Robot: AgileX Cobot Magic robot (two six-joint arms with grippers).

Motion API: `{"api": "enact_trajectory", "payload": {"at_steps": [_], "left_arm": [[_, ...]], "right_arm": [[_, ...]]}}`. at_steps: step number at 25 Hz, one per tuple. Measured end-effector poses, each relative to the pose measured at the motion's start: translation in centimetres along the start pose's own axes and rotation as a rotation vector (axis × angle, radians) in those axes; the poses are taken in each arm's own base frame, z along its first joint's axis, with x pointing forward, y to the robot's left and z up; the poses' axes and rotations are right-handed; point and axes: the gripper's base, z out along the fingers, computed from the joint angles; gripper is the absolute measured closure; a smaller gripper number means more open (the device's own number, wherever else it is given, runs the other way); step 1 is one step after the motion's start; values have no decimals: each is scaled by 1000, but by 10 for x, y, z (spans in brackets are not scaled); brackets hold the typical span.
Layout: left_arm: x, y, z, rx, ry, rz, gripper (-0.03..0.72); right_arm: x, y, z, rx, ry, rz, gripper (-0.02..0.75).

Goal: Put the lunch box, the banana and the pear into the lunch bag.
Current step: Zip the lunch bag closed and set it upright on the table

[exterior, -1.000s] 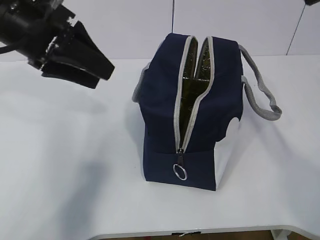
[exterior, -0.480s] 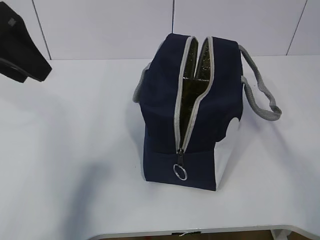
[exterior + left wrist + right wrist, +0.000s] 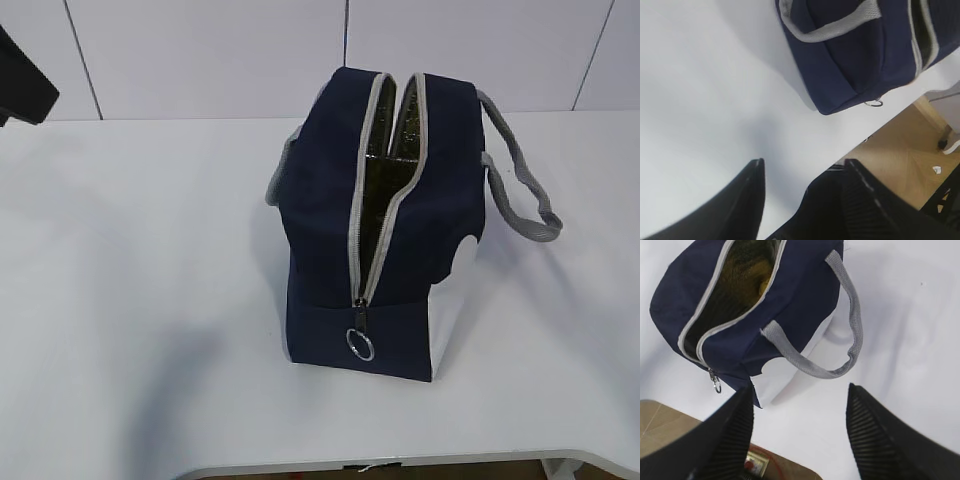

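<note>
The navy lunch bag (image 3: 330, 190) stands in the middle of the white table, zipper open along the top, ring pull (image 3: 361, 343) at the near end. In the right wrist view the bag (image 3: 800, 295) shows its open mouth with something yellow (image 3: 765, 286) inside; I cannot tell whether it is the banana or the pear. The lunch box is hidden. My left gripper (image 3: 805, 164) is open and empty, above the table to the left of the bag (image 3: 855, 55). My right gripper (image 3: 800, 390) is open and empty, above the table beside the bag's grey handle (image 3: 852, 325).
Only a dark part of the left arm (image 3: 22, 82) shows at the exterior view's top-left edge. The white table (image 3: 150, 300) ends at a front edge near the bag's ring-pull end. A white wall stands behind.
The left arm has drawn back up and to the left, almost out of the exterior view. The bag has not moved.
</note>
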Motion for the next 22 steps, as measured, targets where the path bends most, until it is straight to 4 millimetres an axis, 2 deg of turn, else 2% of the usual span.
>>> {"api": "enact_trajectory", "payload": {"at_steps": [9,13,22], "left_arm": [[4,-10,-13,36,-39,-38,328],[4,-12,-13,52,-42,-47,329],[4,-15,-15,85,-55,-55,372]], "right_arm": [[50,10,-28,19,-107,-34,256],[58,13,-39,25,-152,-42,257],[62,15,-44,17,-151,-42,256]]}}
